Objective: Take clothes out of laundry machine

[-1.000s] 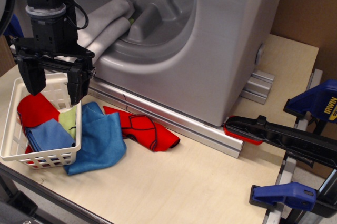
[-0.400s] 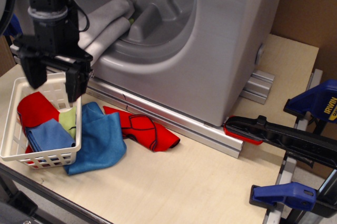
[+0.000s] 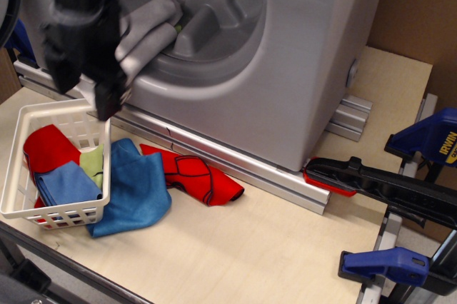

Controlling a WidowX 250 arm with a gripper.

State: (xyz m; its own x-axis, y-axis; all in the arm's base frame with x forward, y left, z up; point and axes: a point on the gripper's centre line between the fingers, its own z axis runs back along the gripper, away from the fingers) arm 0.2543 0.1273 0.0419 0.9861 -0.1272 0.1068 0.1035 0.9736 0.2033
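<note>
**Claw blurred above basket, cloth still in drum mouth**

observation.image view:
- Claw is motion-blurred; two dark fingers point down with a visible gap between them, nothing seen held. Exact opening: cannot tell.
- Just right of and above the claw: pale grey cloth draped over the lower lip of the drum opening of the laundry machine. The claw body overlaps the cloth's left end in the picture; contact cannot be told.
- Directly below the claw: white slotted basket, holding a red cloth, a blue cloth and a small green piece.
- Below-right of the claw: a larger blue cloth lying on the table against the basket's side; a red cloth with black lines next to it, in front of the machine's aluminium rail.
- Far right of the claw: blue-and-black bar clamps at the table edge.
- Surface: pale plywood table; brown cardboard behind the machine.
</note>
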